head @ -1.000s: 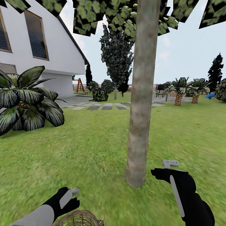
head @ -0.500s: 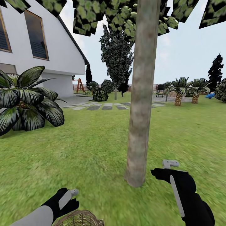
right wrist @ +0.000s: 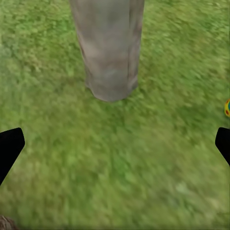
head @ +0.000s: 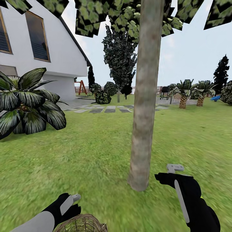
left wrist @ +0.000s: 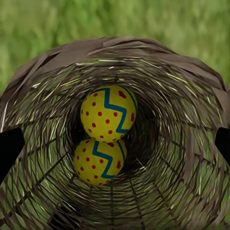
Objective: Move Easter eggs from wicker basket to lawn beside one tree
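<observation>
Two Easter eggs [left wrist: 108, 115] were seen touching inside the wicker basket [left wrist: 43, 76], directly beneath the spread-fingered, empty left end effector [left wrist: 115, 143].

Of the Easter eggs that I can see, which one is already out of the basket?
The egg at the edge of the right wrist view lies on the lawn near the tree. The other two eggs sit inside the wicker basket.

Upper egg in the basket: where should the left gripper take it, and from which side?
Come straight down through the basket's open mouth and close across the middle of the upper egg. It lies touching the second egg, and wicker walls ring both, so only the mouth is free. The left gripper's fingers are spread wide enough.
</observation>
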{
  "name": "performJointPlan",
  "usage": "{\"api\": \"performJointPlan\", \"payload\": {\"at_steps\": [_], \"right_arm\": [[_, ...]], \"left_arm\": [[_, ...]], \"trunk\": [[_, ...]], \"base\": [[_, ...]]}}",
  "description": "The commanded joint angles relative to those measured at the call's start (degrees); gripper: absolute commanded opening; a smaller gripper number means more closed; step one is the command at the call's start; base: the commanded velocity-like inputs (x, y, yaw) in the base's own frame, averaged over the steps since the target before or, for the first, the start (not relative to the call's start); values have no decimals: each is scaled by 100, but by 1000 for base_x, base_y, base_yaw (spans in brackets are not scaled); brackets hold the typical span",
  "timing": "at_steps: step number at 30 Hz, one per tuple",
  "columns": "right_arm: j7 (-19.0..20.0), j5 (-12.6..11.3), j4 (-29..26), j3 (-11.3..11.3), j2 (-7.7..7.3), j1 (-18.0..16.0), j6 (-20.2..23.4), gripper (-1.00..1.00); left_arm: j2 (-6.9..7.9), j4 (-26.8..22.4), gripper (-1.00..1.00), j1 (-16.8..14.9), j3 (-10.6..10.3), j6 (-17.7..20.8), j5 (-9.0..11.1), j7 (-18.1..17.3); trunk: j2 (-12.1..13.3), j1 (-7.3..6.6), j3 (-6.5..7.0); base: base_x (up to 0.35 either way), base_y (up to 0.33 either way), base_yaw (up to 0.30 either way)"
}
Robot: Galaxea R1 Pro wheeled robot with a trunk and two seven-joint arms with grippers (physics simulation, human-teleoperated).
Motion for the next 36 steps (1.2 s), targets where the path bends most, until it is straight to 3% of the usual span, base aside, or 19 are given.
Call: {"api": "performJointPlan", "payload": {"at_steps": [1, 36], "right_arm": [[40, 52, -6, -7, 5, -5, 24, 100], [40, 52, -6, -8, 5, -5, 24, 100]], "left_arm": [[4, -13, 100, -1, -48, 23, 61, 40], [5, -15, 100, -1, -51, 19, 61, 39]], "trunk": [[-3, -1, -7], [-3, -1, -7]], "base": [[-50, 0, 0], [-57, 0, 0]]}}
